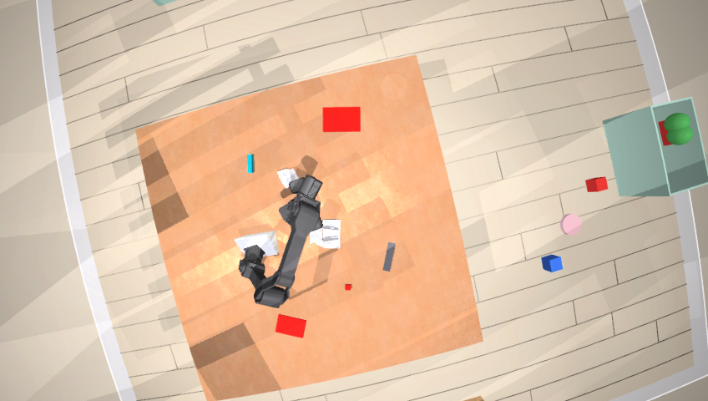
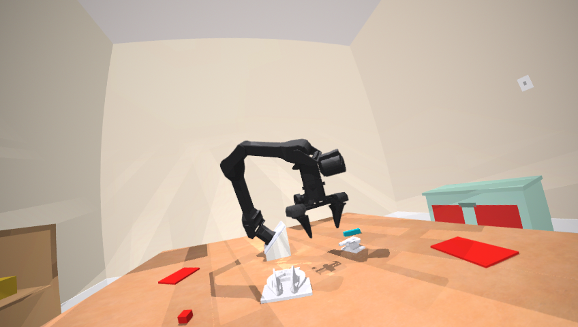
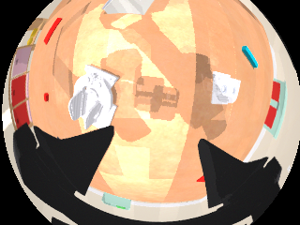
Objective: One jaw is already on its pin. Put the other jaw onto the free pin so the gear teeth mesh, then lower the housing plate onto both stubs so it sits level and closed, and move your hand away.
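The white base [image 1: 339, 227] [image 2: 287, 298] [image 3: 112, 77] lies on the table. Two white jaws stand side by side on it, one jaw [image 2: 277, 283] on the left and the other jaw [image 2: 294, 280] on the right in the exterior view. Their gear ends are near each other; whether the teeth mesh is too small to tell. The white housing plate piece [image 1: 286, 176] [image 2: 351, 244] [image 3: 225, 88] lies apart on the table, near the cyan block. My gripper [image 2: 324, 231] [image 3: 157, 137] is wide open and empty, high above the table between base and plate. The arm hides its fingers in the top view.
The cyan block [image 1: 250, 163] [image 2: 351, 231] [image 3: 249, 56] lies beyond the plate. Red flat sheets lie at the back [image 1: 341, 119] and front [image 1: 290, 326] in the top view. A small red cube [image 1: 348, 286] [image 2: 185, 316] and a grey bar [image 1: 388, 256] lie near the base.
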`<control>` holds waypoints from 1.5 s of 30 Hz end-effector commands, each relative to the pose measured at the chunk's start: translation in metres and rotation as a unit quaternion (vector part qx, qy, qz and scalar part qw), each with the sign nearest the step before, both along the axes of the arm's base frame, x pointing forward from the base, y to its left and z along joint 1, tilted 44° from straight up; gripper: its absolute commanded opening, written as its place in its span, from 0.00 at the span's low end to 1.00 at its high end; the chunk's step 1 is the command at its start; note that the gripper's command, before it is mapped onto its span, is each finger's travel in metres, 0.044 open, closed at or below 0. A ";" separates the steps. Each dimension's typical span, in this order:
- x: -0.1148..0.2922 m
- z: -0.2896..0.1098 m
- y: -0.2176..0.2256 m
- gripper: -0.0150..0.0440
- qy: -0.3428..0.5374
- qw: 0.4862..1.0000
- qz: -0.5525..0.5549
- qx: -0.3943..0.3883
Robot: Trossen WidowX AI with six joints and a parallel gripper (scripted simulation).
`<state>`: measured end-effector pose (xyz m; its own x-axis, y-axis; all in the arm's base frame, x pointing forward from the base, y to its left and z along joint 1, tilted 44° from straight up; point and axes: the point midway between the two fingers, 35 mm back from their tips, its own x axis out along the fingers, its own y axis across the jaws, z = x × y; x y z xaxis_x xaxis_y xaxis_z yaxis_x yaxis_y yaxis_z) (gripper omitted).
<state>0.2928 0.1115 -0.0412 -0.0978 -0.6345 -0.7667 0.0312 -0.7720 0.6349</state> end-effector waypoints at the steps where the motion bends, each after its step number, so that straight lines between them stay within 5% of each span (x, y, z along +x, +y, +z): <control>1: -0.018 -0.026 0.035 1.00 0.010 1.000 0.007 0.000; 12: -0.077 -0.086 0.102 1.00 0.063 0.996 0.057 -0.008; 45: -0.085 -0.115 0.076 1.00 0.063 0.996 0.058 -0.009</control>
<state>0.2069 0.1876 -0.1559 -0.1248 -0.6590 -0.7417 0.1950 -0.7493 0.6329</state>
